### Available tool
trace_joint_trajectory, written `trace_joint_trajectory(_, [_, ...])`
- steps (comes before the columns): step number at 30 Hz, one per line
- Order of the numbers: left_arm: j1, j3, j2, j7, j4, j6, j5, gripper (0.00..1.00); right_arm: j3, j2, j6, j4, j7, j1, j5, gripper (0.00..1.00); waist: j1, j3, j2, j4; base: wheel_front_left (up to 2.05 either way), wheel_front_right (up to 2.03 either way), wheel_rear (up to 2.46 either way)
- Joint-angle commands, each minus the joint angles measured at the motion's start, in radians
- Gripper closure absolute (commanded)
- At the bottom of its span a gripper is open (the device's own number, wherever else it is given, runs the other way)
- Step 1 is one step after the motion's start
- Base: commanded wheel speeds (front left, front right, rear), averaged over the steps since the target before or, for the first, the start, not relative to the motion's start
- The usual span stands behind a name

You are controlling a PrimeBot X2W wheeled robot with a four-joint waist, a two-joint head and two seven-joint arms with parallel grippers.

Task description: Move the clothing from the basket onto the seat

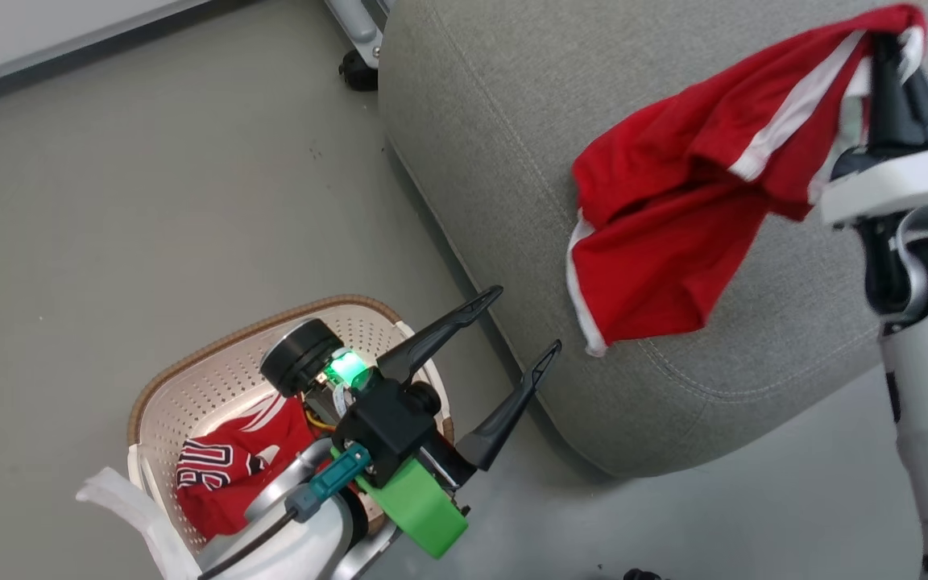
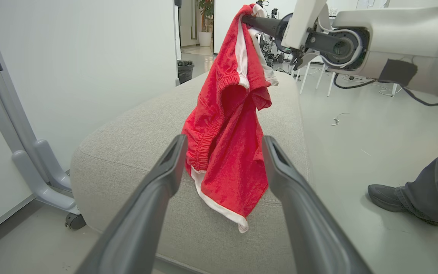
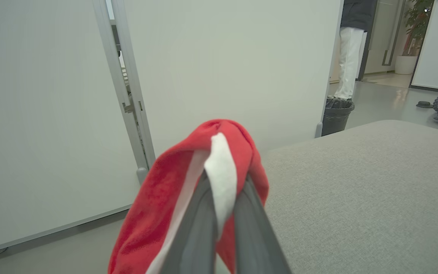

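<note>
Right fingers [image 1: 885, 89] pinch the clothing [image 1: 673, 234] at two o'clock over the seat [image 1: 496, 121]; left fingers [image 1: 440, 332] stand spread near the centre.

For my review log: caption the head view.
Right gripper holds red clothing above the seat; left gripper open near the basket.

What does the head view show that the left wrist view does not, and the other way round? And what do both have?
Head view's own: the basket on the floor, with a red jersey in it.
Left wrist view's own: a person's shoe and trouser leg on the floor, right of the seat, and a potted plant far behind.
Both: the red shorts hanging from the shut right gripper over the seat, and the open left gripper, holding nothing.
</note>
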State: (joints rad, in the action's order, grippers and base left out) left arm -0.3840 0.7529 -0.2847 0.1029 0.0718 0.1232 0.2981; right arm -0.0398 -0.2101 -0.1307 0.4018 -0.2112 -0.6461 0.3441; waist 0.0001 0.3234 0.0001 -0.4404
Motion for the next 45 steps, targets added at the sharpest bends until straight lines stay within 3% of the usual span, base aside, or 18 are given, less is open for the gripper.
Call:
trace_joint_trajectory(1, [-0.029,0.003,-0.011,-0.003,0.01,0.002,-0.009,0.0,-0.018,-0.016,0.0,0.004,0.009,-0.045,0.006,1.0,-0.0001,0.065,-0.0001,0.03,0.0,0.0,0.0])
trace_joint_trajectory(13, [-0.158,0.024,-0.029,0.002,0.059,0.007,-0.036,0.0,-0.148,-0.166,0.0,0.069,0.051,-0.32,-0.003,1.0,-0.0001,0.233,-0.0001,0.139,0.0,0.0,0.0])
trace_joint_trajectory(18, [-0.196,0.029,-0.036,0.004,0.067,0.006,-0.041,0.0,-0.139,-0.193,0.0,0.146,0.049,-0.349,-0.008,1.0,-0.0001,0.298,-0.0001,0.164,0.0,0.0,0.0])
trace_joint_trajectory(31, [-0.215,0.041,-0.037,0.015,0.038,0.003,-0.032,0.0,-0.104,-0.127,0.0,0.427,-0.039,-0.234,0.055,1.0,-0.0001,0.331,-0.0001,0.168,0.0,0.0,0.0])
trace_joint_trajectory(32, [-0.215,0.041,-0.036,0.017,0.035,0.002,-0.031,0.0,-0.102,-0.123,0.0,0.434,-0.044,-0.227,0.059,0.95,-0.0001,0.326,-0.0001,0.166,0.0,0.0,0.0])
trace_joint_trajectory(33, [-0.214,0.041,-0.034,0.02,0.031,0.001,-0.027,0.0,-0.099,-0.118,0.0,0.441,-0.049,-0.215,0.061,0.59,-0.0001,0.32,-0.0001,0.164,0.0,0.0,0.0])
trace_joint_trajectory(34, [-0.213,0.041,-0.032,0.025,0.029,0.0,-0.026,0.0,-0.101,-0.115,0.0,0.445,-0.05,-0.204,0.061,0.06,-0.0001,0.312,-0.0001,0.163,0.0,0.0,0.0])
trace_joint_trajectory(35, [-0.209,0.042,-0.03,0.028,0.023,-0.001,-0.022,0.0,-0.101,-0.108,0.0,0.445,-0.054,-0.188,0.057,0.0,-0.0001,0.3,-0.0001,0.162,0.0,0.0,0.0])
trace_joint_trajectory(45, [-0.141,0.037,-0.003,0.095,-0.044,-0.033,0.009,0.0,-0.201,-0.026,0.0,0.176,-0.054,0.063,-0.058,0.0,-0.0001,0.138,-0.0001,0.188,0.0,0.0,0.0])
